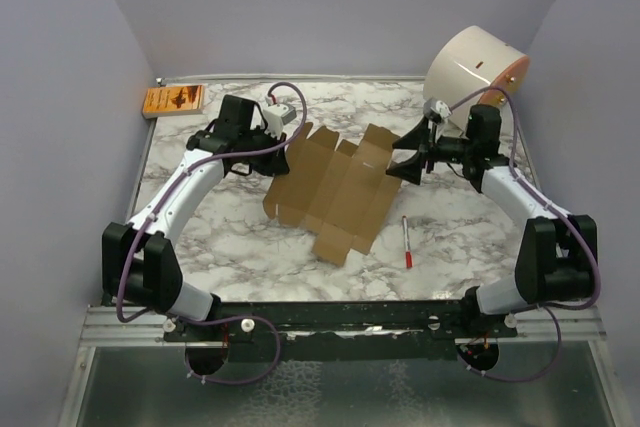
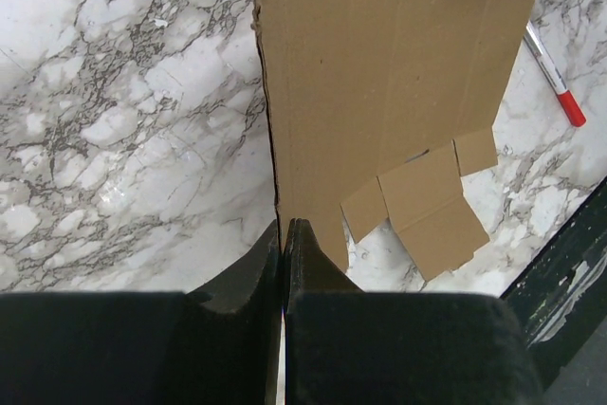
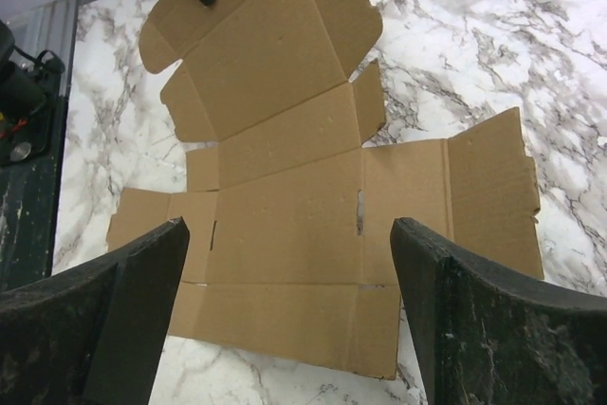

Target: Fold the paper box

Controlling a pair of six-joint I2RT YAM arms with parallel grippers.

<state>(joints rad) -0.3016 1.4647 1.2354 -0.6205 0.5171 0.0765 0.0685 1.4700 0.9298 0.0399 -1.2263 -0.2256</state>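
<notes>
Flat brown creased cardboard sheet (image 1: 335,187) lies unfolded mid-bench (image 1: 200,237), L hand (image 2: 285,230) pinched on its left edge, R hand (image 3: 289,227) apart above; likely light, floppy, so you shd grip near creases.

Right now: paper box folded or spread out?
Spread out: the paper box lies as an open sheet, no panels closed into a carton. The left gripper pinches one edge.

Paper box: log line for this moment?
paper box: unfolded sheet | left gripper: shut on box edge | right gripper: open over box
</notes>
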